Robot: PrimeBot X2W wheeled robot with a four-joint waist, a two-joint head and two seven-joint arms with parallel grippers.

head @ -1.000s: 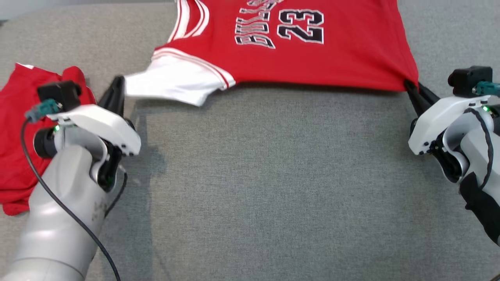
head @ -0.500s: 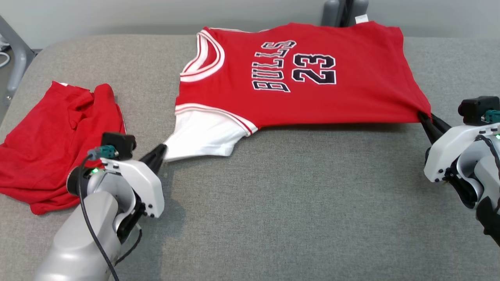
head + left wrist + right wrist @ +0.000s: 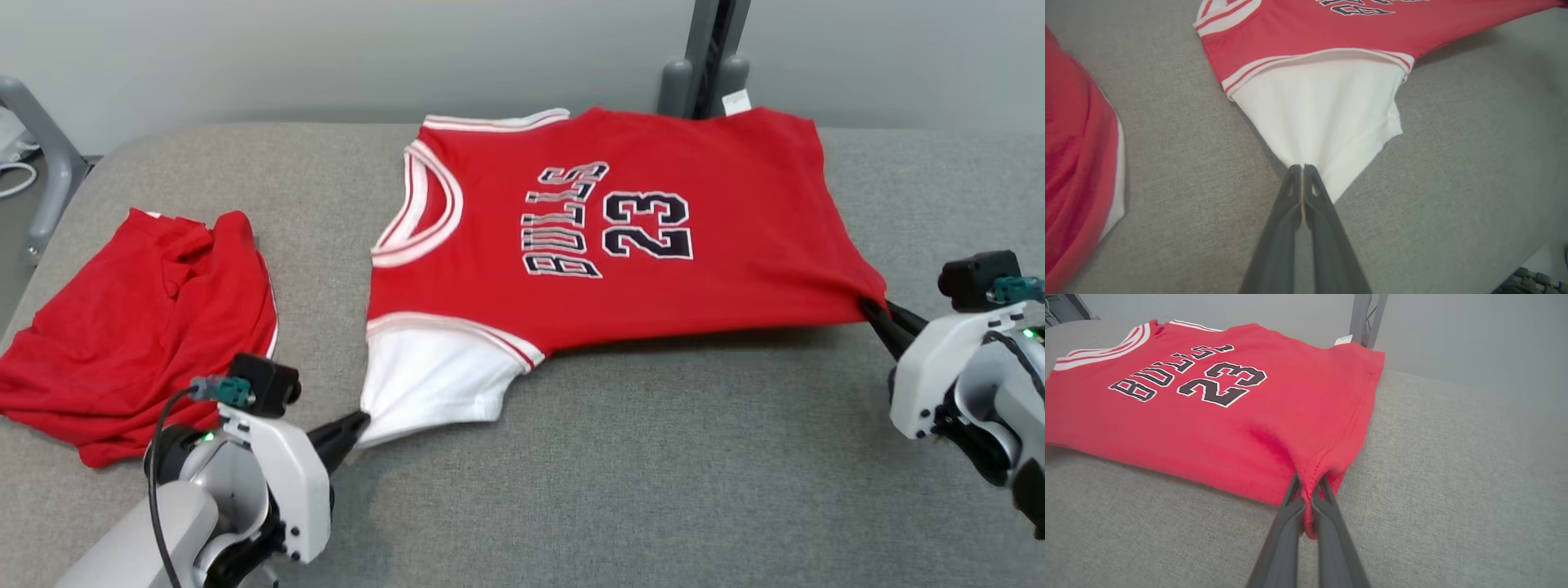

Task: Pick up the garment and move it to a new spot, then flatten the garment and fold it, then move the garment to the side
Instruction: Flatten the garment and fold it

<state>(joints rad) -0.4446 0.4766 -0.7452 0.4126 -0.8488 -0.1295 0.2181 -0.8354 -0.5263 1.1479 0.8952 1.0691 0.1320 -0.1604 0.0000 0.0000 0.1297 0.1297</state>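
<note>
The garment (image 3: 620,237) is a red jersey with a white sleeve, white-striped trim and "BULLS 23" in black, spread across the grey padded table. My left gripper (image 3: 359,423) is shut on the tip of the white sleeve (image 3: 1323,118), its tips (image 3: 1302,169) pinching the cloth. My right gripper (image 3: 872,309) is shut on the jersey's near right bottom corner (image 3: 1312,473), the red hem bunched between the fingers. The near edge of the jersey hangs slightly off the surface, with a shadow under it.
A second red garment (image 3: 131,327) lies crumpled at the table's left side. A grey metal post (image 3: 706,57) rises behind the table's far edge, and another grey frame (image 3: 41,147) stands at the far left. Bare grey table (image 3: 653,474) stretches in front of the jersey.
The head camera has tilted up, so the whole scene sits lower in view. Both grippers keep their hold; the jersey has been drawn toward me, and the left gripper has moved nearer with the sleeve.
</note>
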